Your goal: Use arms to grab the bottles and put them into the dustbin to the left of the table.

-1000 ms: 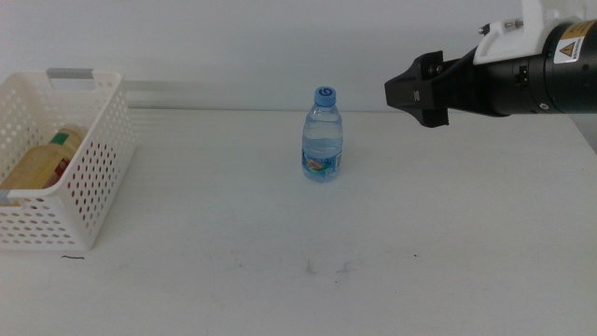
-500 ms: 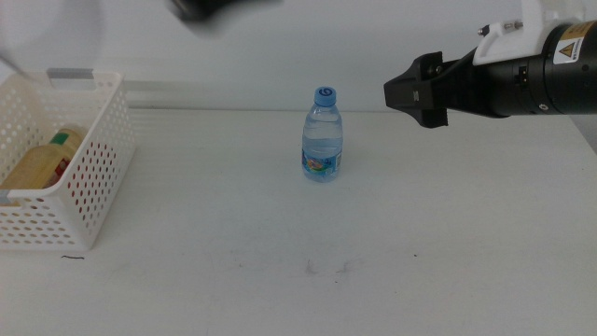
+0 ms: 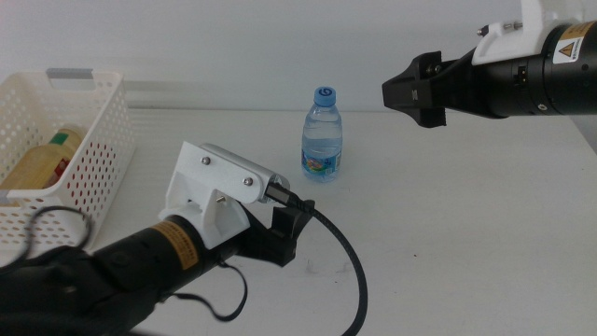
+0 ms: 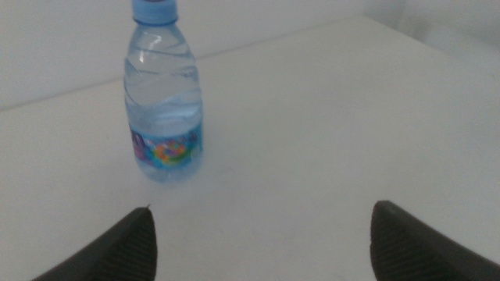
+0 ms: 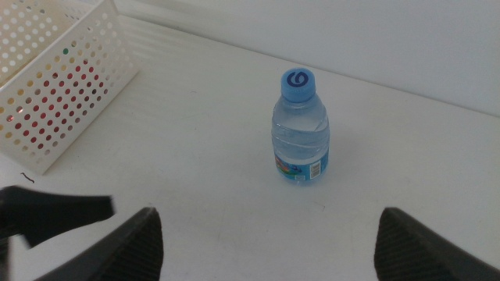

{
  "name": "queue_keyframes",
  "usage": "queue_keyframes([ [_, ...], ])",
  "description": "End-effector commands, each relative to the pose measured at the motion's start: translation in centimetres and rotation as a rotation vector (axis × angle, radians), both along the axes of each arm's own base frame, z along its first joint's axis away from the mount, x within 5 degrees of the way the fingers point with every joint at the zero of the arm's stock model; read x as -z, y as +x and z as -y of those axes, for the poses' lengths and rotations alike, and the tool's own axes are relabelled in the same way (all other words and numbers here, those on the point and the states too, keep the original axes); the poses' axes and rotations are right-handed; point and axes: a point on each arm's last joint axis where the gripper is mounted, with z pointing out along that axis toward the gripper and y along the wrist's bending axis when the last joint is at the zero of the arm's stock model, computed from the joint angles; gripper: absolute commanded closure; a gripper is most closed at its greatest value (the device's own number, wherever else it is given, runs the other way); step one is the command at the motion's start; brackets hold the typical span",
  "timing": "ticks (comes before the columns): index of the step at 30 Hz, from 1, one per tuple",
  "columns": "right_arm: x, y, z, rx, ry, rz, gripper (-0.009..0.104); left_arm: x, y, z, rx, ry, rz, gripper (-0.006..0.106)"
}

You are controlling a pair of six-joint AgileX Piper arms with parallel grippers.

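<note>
Middle view: a white bench [image 3: 448, 233] with one small water bottle [image 3: 322, 135] standing upright near its far middle, blue cap on top.
Water bottle: clear, with a colourful label band low on its body; nothing touches it.
Left arm: comes in from the lower left, black with a white bracket and a yellow-orange band, and a black cable looping off it toward the near edge.
Left end effector [image 3: 284, 229]: low over the bench, on the near side of the bottle and a little to its left, pointed toward it but apart from it.
Left end effector state: in the left wrist view the two dark jaws stand wide apart with only bare bench between them, and the bottle [image 4: 164, 101] is ahead of them, off toward one jaw.
Right arm: reaches in from the upper right, high above the bench.
Right end effector [image 3: 410, 91]: hangs well to the right of the bottle, level with its cap in the middle view.
Right end effector state: in the right wrist view its jaws are spread wide and hold nothing; the bottle [image 5: 301, 129] sits well ahead, between them.
Dustbin [image 3: 98, 159]: white perforated basket at the left edge of the bench, well apart from the bottle.
Inside the dustbin: a yellow bottle [image 3: 37, 166] lying down, and red shows through the side holes.
</note>
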Motion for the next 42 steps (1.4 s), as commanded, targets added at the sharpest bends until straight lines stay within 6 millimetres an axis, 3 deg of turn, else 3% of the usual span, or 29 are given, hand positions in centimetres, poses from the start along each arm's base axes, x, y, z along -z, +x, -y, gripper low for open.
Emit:
queue_keyframes([
  [1,0.0,-0.1,0.0,-0.003,-0.002,0.007,0.010,0.5,1.1,0.2,-0.010,-0.071,0.064,0.007],
  [4,0.0,-0.1,0.0,-0.002,-0.001,0.006,0.010,1.0,2.8,0.5,-0.006,-0.100,0.146,0.007],
  [8,0.0,-0.1,0.0,-0.002,-0.001,0.006,0.010,2.2,5.3,1.6,-0.021,-0.095,0.127,0.007],
  [16,0.0,-0.1,0.0,-0.002,-0.001,0.006,0.010,3.9,11.6,4.9,-0.088,-0.109,0.147,0.007],
  [22,0.0,-0.1,0.0,-0.002,-0.001,0.006,0.010,6.2,16.1,6.0,-0.115,-0.087,0.158,0.007],
  [28,0.0,-0.1,0.0,-0.002,-0.001,0.006,0.010,8.8,19.0,7.1,-0.124,-0.085,0.161,0.007],
  [35,0.0,-0.1,0.0,-0.002,-0.001,0.006,0.010,11.7,20.4,7.9,-0.119,-0.071,0.146,0.007],
  [38,0.0,-0.1,0.0,-0.002,-0.001,0.006,0.010,12.1,20.5,8.0,-0.117,-0.067,0.148,0.017],
  [42,0.0,-0.1,0.0,-0.002,-0.001,0.006,0.010,10.2,20.1,7.7,-0.082,0.069,0.185,0.060],
])
